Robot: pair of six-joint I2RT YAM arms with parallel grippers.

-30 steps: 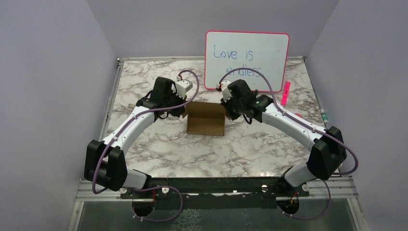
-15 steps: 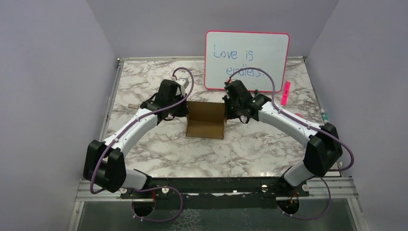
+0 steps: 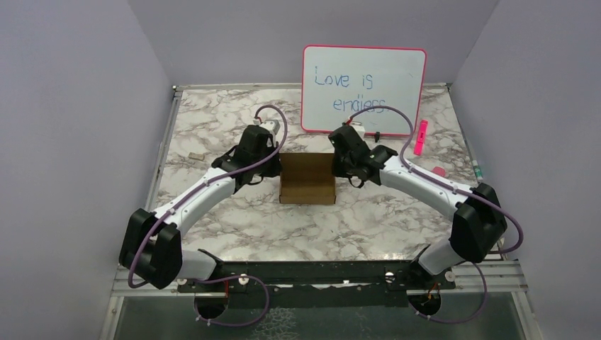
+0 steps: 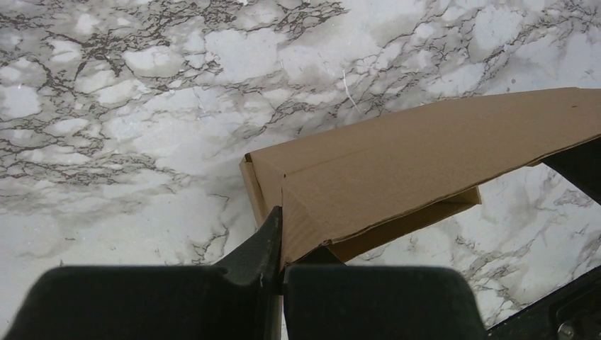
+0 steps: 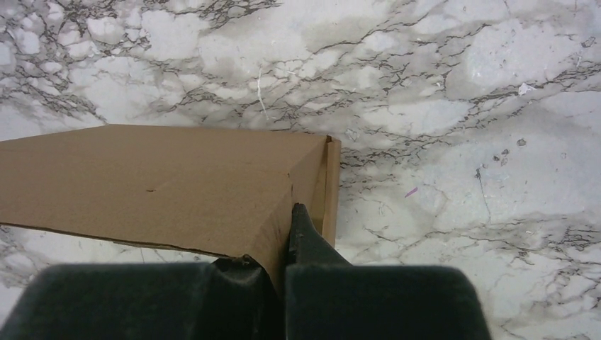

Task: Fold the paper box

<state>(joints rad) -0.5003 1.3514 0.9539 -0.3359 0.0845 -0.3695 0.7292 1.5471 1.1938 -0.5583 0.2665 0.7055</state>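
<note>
The paper box is brown cardboard, partly folded, at the middle of the marble table between both arms. My left gripper is shut on the left side flap of the box's lid. In the left wrist view the left gripper pinches a folded cardboard panel of the box, one finger on each face. My right gripper is shut on the lid's right side flap. In the right wrist view the right gripper clamps the box the same way. Part of the box's inside is hidden by the raised panels.
A whiteboard with writing stands just behind the box. A pink marker lies at the back right, a small pink item and a green-tipped pen near the right edge. A tiny brown scrap lies at the left.
Both wrists have turned over the box's ends. The box has shifted slightly right and its lid's side flaps stand more upright. Both grips stayed shut.
</note>
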